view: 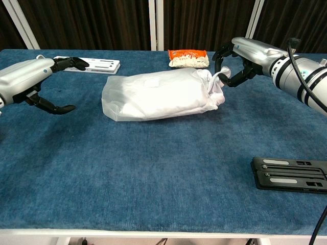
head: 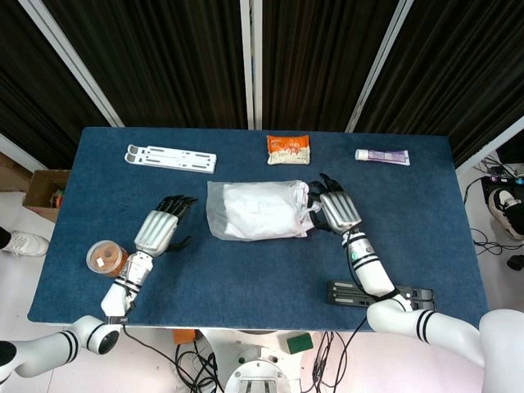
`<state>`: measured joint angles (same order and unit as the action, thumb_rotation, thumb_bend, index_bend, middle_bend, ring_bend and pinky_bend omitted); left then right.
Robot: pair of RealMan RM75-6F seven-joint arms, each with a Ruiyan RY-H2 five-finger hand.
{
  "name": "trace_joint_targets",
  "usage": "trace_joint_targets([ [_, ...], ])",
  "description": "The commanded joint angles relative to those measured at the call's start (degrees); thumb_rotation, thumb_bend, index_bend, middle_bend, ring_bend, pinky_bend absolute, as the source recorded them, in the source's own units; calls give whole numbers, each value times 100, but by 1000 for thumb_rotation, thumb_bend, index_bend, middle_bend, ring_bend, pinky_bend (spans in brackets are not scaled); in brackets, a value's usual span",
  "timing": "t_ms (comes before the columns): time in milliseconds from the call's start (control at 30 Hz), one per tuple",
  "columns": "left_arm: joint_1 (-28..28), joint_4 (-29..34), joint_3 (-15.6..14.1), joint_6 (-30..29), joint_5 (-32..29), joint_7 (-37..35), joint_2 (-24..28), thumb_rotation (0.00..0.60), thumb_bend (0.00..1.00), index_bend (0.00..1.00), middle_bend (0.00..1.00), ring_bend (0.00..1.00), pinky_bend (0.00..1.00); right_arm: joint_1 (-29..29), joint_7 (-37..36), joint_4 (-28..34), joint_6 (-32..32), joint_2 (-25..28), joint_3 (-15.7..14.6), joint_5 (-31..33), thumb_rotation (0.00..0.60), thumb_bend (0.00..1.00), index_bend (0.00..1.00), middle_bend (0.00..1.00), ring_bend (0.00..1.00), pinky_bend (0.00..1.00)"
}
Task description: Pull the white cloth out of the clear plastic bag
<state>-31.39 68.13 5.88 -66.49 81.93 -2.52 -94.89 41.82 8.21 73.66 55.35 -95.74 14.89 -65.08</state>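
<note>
The clear plastic bag (head: 254,210) (view: 158,95) lies on its side mid-table, stuffed with the white cloth (head: 246,214) (view: 148,97). Its bunched mouth (head: 307,205) (view: 217,81) points to the right. My right hand (head: 334,209) (view: 240,58) is at that mouth, fingers above and thumb below the plastic tuft, mostly closed and gripping it. My left hand (head: 160,228) (view: 36,81) hovers open a short way left of the bag's closed end, touching nothing.
On the blue table (head: 246,286) a white folding stand (head: 170,157) (view: 94,64), an orange snack packet (head: 288,149) (view: 188,57) and a tube (head: 381,155) lie along the back. A tape roll (head: 106,258) sits front left, a black stand (head: 381,295) (view: 291,174) front right.
</note>
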Motion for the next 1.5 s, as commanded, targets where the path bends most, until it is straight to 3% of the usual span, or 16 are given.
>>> trace_joint_targets([
  [33,55,69,-35,42,-57,58,95,600,264,170,145,81,120,10,-3,-9,-13,-4,1,-1,600,616,593,211,3,152],
  [267,49,-164,-95,121,-24,-88,-94,600,272,279,181,95,121,48,-9,-83,-72,-59,2,31,600,616,593,211,3,151],
  [533,-266,-834,-87,187,270,-293,-853,600,295,320,182,95,121,52,55,-23,-21,-52,28,60,600,616,593,211,3,148],
  [733,-486,-1455,-44,276,341,-62,-1305,600,296,363,188,95,121,1,50,65,28,19,26,82,600,616,593,211,3,147],
  [1167,-643,-2055,57,222,316,81,-1614,600,320,469,234,100,121,-25,-101,26,-2,36,8,52,600,616,593,211,3,145],
  [1500,-742,-2639,59,44,407,-192,-1907,600,463,685,402,191,165,-64,-205,-9,30,9,-19,6,600,615,593,211,3,144],
])
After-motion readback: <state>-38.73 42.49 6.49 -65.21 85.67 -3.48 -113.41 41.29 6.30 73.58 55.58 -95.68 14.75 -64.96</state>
